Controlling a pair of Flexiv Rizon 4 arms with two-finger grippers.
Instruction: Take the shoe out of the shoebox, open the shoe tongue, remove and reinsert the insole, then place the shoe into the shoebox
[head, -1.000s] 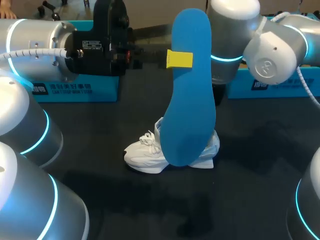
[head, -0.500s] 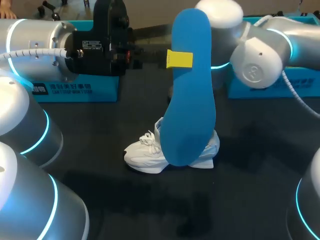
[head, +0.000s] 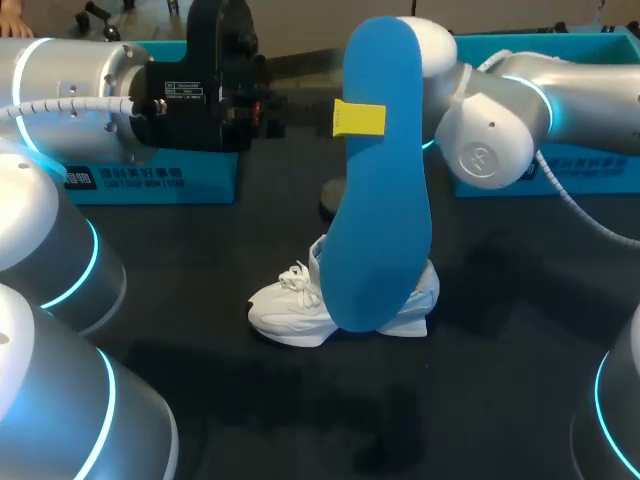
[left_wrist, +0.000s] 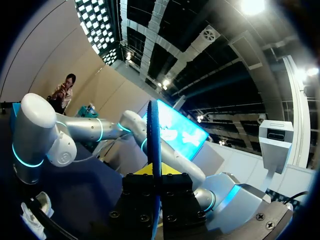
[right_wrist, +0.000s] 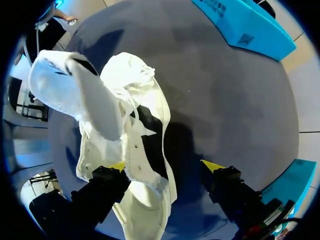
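Dark counter (head: 500, 380) carries white shoe (head: 290, 305); left end effector (left_wrist: 156, 172) clamps blue insole (head: 380, 200) upright, right end effector (right_wrist: 165, 166) open over shoe.

The right arm (head: 490, 150) has swung in toward the blue insole (head: 380, 180) and dropped lower, so its rounded joint is now partly hidden behind the insole.

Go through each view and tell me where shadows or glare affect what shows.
Head view: faint shadows on the table beside the white shoe; the raised blue insole hides its middle. Left wrist view: the black body of the left gripper is dim around the edge-on insole. Right wrist view: the brightly lit shoe casts a dark shadow between the open fingers of the right gripper.
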